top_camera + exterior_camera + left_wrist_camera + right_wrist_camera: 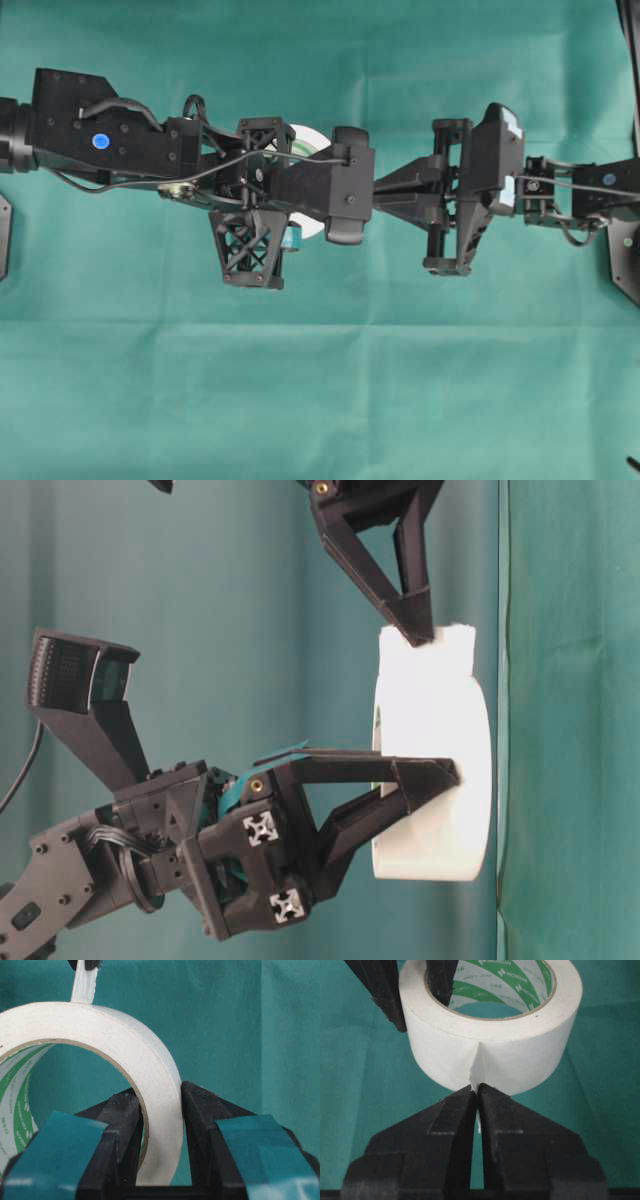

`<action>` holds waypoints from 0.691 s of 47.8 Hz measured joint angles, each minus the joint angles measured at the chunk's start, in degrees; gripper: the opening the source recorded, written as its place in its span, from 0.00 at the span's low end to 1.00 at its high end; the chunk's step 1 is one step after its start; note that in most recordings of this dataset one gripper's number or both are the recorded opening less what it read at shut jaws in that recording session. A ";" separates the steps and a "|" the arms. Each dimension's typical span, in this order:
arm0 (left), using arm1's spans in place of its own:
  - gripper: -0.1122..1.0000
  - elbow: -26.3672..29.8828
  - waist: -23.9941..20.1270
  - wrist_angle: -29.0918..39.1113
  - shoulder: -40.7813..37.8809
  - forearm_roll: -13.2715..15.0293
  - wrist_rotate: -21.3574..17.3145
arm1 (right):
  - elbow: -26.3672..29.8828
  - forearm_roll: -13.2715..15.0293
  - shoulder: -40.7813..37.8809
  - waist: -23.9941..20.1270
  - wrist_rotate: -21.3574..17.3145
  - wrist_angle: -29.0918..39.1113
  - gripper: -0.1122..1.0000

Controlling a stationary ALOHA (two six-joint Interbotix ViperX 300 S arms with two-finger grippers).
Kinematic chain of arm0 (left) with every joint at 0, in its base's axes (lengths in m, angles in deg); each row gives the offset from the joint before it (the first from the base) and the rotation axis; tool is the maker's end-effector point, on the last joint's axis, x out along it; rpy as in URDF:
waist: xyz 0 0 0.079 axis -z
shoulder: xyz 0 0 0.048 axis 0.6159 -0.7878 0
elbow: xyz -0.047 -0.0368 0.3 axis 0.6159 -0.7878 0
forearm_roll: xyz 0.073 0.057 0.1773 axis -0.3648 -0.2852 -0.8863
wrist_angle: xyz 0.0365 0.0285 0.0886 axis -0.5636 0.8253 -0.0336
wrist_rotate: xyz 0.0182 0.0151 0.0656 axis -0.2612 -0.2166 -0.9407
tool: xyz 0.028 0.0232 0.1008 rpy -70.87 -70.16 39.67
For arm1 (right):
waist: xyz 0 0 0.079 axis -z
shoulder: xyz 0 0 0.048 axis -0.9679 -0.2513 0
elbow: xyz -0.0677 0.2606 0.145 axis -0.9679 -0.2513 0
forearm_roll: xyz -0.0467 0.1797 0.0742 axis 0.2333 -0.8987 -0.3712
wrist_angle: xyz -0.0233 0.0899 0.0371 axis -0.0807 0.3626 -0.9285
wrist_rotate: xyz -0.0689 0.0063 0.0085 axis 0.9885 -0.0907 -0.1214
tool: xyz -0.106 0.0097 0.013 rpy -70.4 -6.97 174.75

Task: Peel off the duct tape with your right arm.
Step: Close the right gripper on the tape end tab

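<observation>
white ring-shaped roll of duct tape (492,1035) with a green-printed cardboard core, held in the air above the green cloth-covered table (320,400), seen at the start of the peel. the left gripper (161,1105) — black, lattice-framed, with teal-padded fingers (125,1125) — is closed partway across the roll's wall, one finger inside the core and the other on the outer face, so the roll is pinned in place between the two arms. the right gripper (476,1091), with long black pointed fingers, meets the roll from the opposite side; its jaws are pressed together with no visible gap, and the loose white strip end (476,1077) of the tape rises as a small pinched fold from the outer face into the tips. in the table-level view the same tab stands proud of the roll just under the right fingertips. the step in hand is judged to be the grasp of the free end — achieved, with the peel itself not yet begun, since only a short tab has left the roll. the next move calls for drawing the right gripper steadily away from the roll, roughly tangent to its face, while the left grip holds firm; a weak pinch could let the narrow tab slip out.
</observation>
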 measured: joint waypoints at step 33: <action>0.29 0.09 0.09 0.00 -0.09 -0.09 0.09 | 0.88 -0.09 -0.70 -0.09 -0.09 0.00 0.02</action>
